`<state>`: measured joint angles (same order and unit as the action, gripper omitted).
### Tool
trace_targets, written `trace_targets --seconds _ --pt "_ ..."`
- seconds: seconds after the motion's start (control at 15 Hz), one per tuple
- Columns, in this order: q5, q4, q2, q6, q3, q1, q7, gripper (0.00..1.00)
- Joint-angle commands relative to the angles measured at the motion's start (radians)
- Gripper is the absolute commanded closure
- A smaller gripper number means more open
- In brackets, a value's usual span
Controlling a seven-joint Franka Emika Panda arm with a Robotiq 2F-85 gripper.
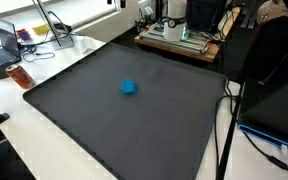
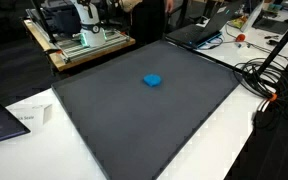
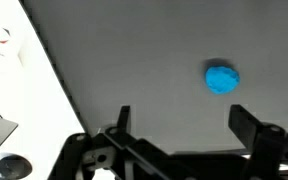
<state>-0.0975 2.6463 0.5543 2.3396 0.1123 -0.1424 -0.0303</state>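
Though lumpy, blue ball point(image 3: 222, 78) roundish, axisless.

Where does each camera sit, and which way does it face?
Exterior view: high beside the table, looking down at the dark mat and blue object; part of the robot shows at the top.
Exterior view: high at another side, looking down at the same mat; part of the robot shows at the top left.
Wrist view: above the mat, facing down; the open end effector shows at the bottom.
Shared: all see the blue object.

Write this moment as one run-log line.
gripper: open, empty | blue object: on mat, apart from gripper
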Motion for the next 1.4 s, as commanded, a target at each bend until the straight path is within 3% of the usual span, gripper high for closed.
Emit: trace_targets --seconds 0.0,0.53,0.87,1.33 --pt "0.002 -0.002 0.000 -0.003 -0.002 -0.002 -0.002 0.00" --pt "0.002 -0.002 0.000 -0.003 -0.002 -0.002 -0.002 0.00" --pt "0.178 -0.027 -0.018 -0.082 0.042 0.141 -0.156 0.00" --pt "0.355 -0.032 0.032 -0.199 0.039 0.284 -0.314 0.00"
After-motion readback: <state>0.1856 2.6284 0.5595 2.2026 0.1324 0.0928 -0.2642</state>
